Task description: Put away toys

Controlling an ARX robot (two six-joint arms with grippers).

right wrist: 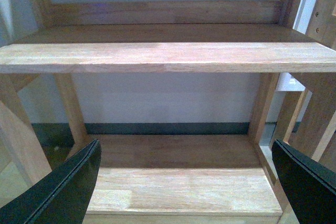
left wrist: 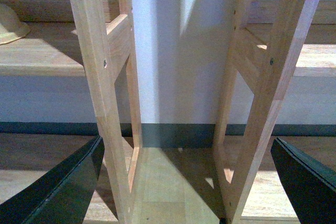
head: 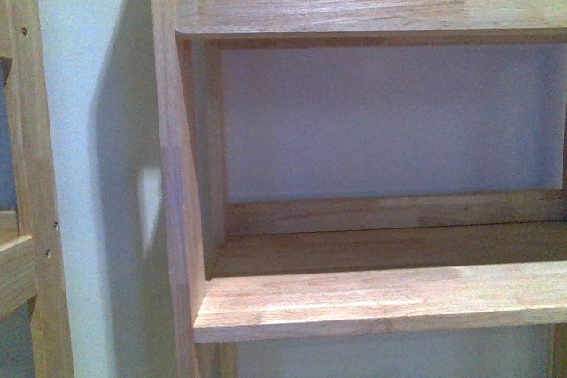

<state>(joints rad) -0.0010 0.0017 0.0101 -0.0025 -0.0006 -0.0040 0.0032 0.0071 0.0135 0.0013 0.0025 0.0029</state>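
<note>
Black fingers [right wrist: 68, 192] of the right gripper [right wrist: 186, 182] stand spread and empty before a wooden shelf unit [right wrist: 168, 56]; the left gripper [left wrist: 186, 182] is likewise released between two uprights [left wrist: 97, 77]. A pale yellow edge [left wrist: 10, 22] on a shelf may be the plush toy, though I can't tell. Swinging over blind risks clipping those uprights.

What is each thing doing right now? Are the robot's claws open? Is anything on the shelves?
Left gripper: open, holding nothing.
Right gripper: open, holding nothing.
Wooden shelf: nothing on the part in the front view.
Yellow thing: resting on a shelf at the left wrist view's edge; too cut off to name.
</note>
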